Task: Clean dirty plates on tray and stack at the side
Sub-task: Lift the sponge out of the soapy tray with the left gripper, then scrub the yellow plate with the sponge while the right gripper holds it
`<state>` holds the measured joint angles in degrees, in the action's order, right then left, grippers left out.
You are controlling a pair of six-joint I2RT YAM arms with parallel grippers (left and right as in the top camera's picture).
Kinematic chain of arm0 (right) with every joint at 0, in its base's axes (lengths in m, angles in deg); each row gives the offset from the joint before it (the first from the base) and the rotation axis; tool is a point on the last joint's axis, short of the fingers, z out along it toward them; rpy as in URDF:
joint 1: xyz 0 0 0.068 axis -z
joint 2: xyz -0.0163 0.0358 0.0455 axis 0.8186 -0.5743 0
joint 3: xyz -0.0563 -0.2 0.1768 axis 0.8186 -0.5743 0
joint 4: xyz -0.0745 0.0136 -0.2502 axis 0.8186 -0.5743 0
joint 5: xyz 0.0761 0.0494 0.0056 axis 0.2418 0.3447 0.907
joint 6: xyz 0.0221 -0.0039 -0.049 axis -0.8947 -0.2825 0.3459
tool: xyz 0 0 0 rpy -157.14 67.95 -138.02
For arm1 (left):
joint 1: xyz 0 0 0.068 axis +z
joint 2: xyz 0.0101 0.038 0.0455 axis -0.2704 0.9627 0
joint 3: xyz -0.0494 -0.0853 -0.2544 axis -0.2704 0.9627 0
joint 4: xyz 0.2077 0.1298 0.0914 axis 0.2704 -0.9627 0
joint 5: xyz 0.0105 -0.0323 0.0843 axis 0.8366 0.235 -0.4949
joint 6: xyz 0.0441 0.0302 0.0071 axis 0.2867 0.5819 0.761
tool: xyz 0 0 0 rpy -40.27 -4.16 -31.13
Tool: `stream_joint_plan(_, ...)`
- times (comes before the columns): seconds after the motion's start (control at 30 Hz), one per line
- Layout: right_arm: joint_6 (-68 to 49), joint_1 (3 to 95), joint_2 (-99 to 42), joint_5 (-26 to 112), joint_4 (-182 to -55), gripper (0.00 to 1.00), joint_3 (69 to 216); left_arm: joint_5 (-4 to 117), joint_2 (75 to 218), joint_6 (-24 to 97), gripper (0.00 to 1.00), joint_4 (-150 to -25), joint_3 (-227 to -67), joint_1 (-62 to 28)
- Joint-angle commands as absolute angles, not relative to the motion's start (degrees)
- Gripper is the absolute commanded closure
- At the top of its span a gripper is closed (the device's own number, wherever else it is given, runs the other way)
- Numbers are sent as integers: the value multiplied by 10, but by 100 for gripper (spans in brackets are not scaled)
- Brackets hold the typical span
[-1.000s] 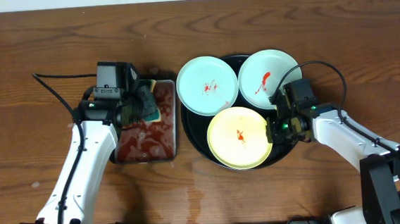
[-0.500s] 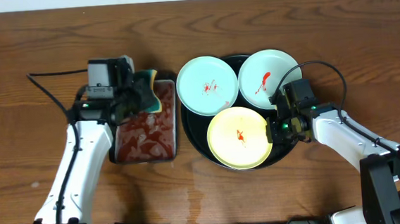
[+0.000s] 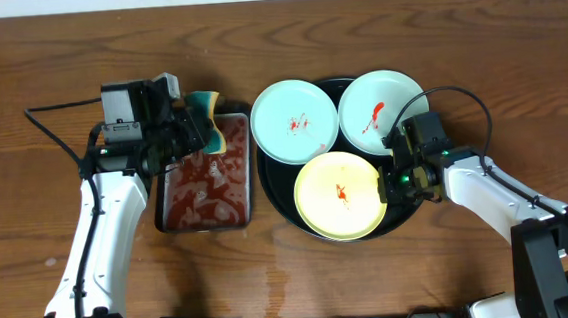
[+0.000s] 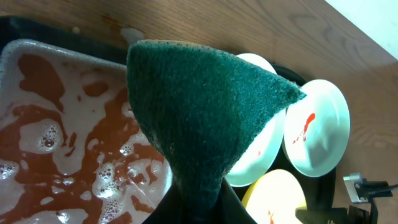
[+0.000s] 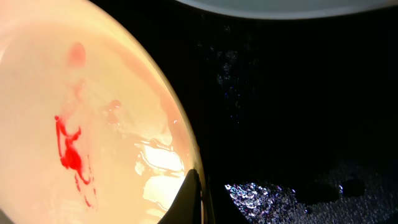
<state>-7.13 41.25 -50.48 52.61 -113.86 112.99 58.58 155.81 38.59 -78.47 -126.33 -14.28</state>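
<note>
Three dirty plates lie on the round black tray (image 3: 276, 190): a mint-blue plate (image 3: 294, 121) at the upper left, a second pale plate (image 3: 379, 108) at the upper right, and a yellow plate (image 3: 339, 195) in front, each with red smears. My left gripper (image 3: 194, 135) is shut on a green and yellow sponge (image 3: 207, 124), held above the far end of the small red-stained tray (image 3: 206, 189). In the left wrist view the sponge (image 4: 205, 118) fills the middle. My right gripper (image 3: 391, 184) is shut on the yellow plate's right rim (image 5: 180, 134).
The small rectangular tray (image 4: 56, 143) holds foamy red water. The wooden table (image 3: 39, 96) stretches to the left and behind. A black cable (image 3: 465, 101) loops over the right arm.
My left arm has lifted the sponge a little higher above the small tray and moved it slightly toward the far end. The right gripper and the plates have not moved.
</note>
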Motion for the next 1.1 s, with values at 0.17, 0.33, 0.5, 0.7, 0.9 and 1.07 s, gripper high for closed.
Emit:
stream_joint_plan(0.17, -70, 403, -513, 518, -1140, 99, 1127, 521, 1559, 455, 93, -815, -1265, -160)
stream_joint_plan(0.33, -70, 403, -513, 518, -1141, 99, 1127, 335, 1569, 454, 93, -858, -1265, -209)
stream_joint_plan(0.5, -70, 403, -513, 518, -1143, 99, 1127, 294, 1597, 453, 93, -864, -1265, -251)
stream_joint_plan(0.7, -70, 403, -513, 518, -1151, 99, 1127, 250, 1605, 456, 93, -867, -1271, -294)
stream_joint_plan(0.9, -70, 403, -513, 518, -1152, 99, 1127, 299, 1605, 462, 93, -877, -1296, -374)
stream_joint_plan(1.07, -70, 403, -513, 518, -1154, 99, 1127, 374, 1605, 404, 93, -845, -1296, -447)
